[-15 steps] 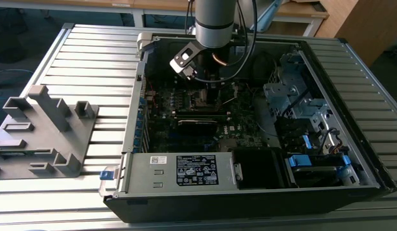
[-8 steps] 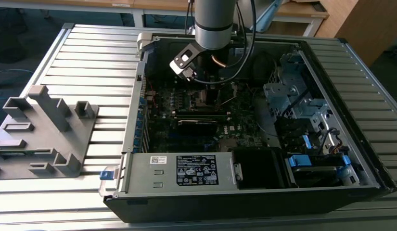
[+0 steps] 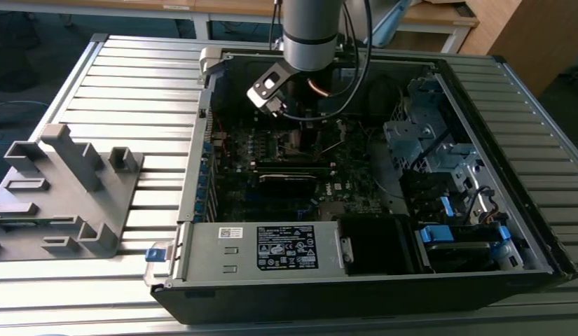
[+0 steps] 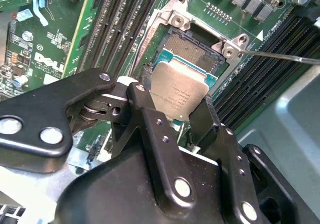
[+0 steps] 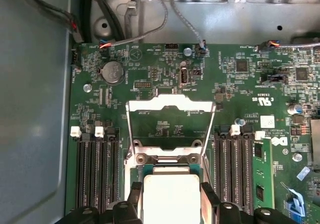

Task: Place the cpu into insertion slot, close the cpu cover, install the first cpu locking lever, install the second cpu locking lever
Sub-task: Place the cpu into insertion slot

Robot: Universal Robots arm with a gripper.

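Black fingers (image 4: 146, 115) of my gripper (image 4: 172, 104) pinched the cpu (image 4: 179, 84) by its edges, just over the insertion slot (image 4: 196, 49) (cpu cover (image 5: 170, 103) stood open, leaving room).

Exterior view: high and off the arm, slanting down on the whole open computer case (image 3: 363, 297) and the slatted table (image 3: 129, 77); far.
First wrist view: on the arm, facing squarely down on the motherboard (image 5: 240, 84); near.
Second wrist view: on the arm, looking aslant along the gripper (image 4: 172, 106); very near.
Shared: both wrist views take in the cpu (image 4: 181, 86) and the gripper's fingers (image 5: 134, 204); all three take in the motherboard.
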